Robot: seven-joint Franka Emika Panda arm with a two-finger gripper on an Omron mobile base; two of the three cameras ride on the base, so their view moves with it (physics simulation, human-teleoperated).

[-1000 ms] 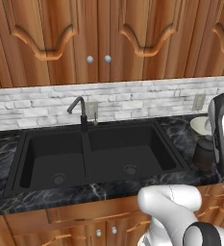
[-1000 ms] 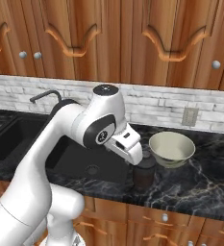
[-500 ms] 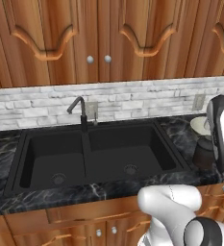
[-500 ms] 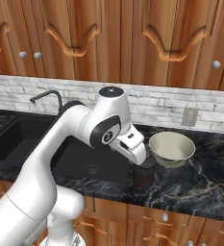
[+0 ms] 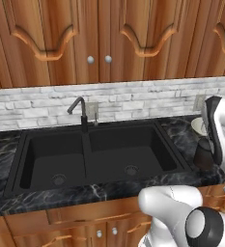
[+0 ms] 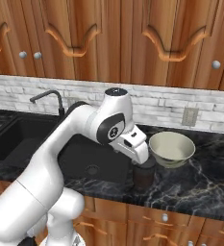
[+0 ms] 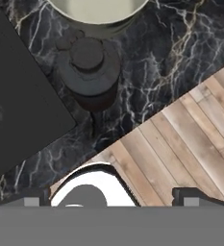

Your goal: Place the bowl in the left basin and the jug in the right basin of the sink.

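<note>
On the black marble counter (image 6: pixel 200 182), under wooden cabinets (image 6: pixel 132 43), the gripper (image 6: pixel 143 161) hovers released above the jug (image 6: pixel 143 177), bowl (image 6: pixel 171 149) at two o'clock.

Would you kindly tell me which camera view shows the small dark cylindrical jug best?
The hand view: the small dark cylindrical jug appears whole from above. In the right base view the hand covers its top; in the left base view the arm partly hides it.

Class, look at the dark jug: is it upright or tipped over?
Upright. The jug stands on its base on the counter beside the bowl, lid-like top facing up.
</note>
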